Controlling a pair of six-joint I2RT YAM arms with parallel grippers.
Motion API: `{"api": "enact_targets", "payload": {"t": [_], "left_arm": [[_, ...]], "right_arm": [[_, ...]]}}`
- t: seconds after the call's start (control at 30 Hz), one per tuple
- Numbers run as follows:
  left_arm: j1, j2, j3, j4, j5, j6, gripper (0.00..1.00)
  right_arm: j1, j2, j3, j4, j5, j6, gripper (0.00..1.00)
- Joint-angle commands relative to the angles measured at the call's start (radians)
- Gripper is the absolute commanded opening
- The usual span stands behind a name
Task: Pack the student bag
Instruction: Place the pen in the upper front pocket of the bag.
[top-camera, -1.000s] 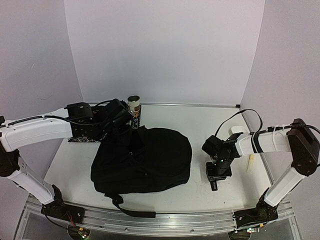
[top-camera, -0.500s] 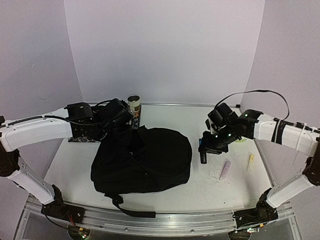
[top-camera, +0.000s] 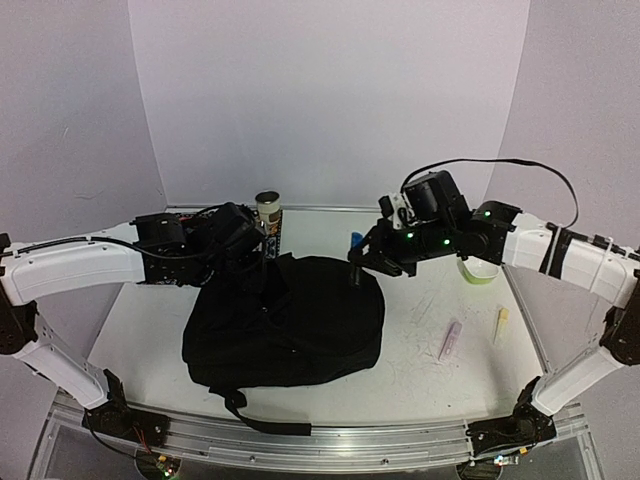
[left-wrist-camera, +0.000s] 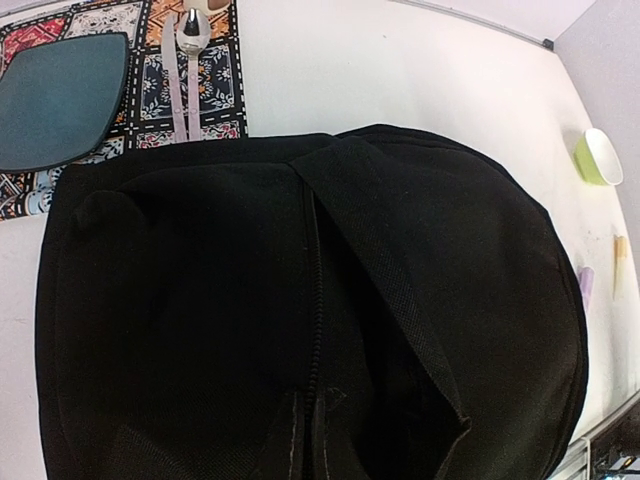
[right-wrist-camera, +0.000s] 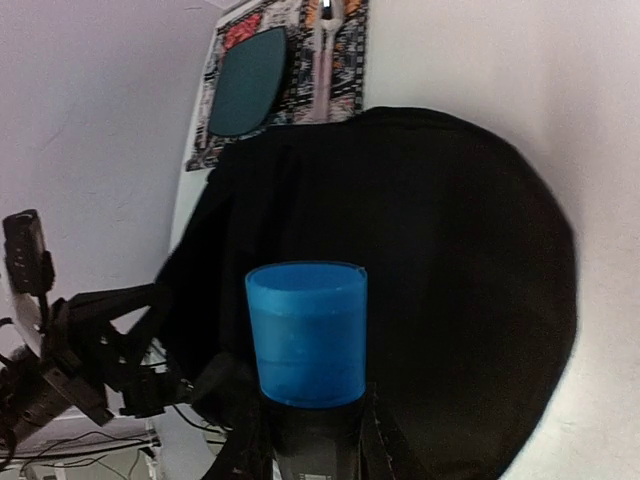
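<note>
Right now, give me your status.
Right gripper shut on blue-capped black marker, by far edge of student bag. Left gripper at its far-left corner, grip unclear. Bag opening visible.

A pale lilac back wall (top-camera: 330, 100) meets a left wall (top-camera: 70, 120) and a right wall (top-camera: 585, 120), boxing in a white table (top-camera: 410, 370). Its top is scuffed (faint marks, mostly toward the right). An aluminium rail (top-camera: 380, 440) runs along its near edge. Light is soft and even.
</note>
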Motion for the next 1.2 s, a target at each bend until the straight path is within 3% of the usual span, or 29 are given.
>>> {"api": "enact_targets", "payload": {"t": [0.0, 0.13, 0.43, 1.17], "left_arm": [[0.007, -0.057, -0.011, 0.073, 0.011, -0.027, 0.00], [0.007, -0.073, -0.027, 0.079, 0.012, -0.039, 0.00], [0.007, -0.099, -0.031, 0.083, 0.002, -0.051, 0.00], [0.007, -0.128, -0.042, 0.086, -0.118, -0.140, 0.00]], "right_arm": [[0.053, 0.098, 0.069, 0.240, -0.062, 0.125, 0.00], [0.089, 0.202, 0.121, 0.378, -0.087, 0.204, 0.00], [0.154, 0.435, 0.281, 0.421, -0.092, 0.259, 0.00], [0.222, 0.493, 0.254, 0.301, -0.159, 0.234, 0.04]]}}
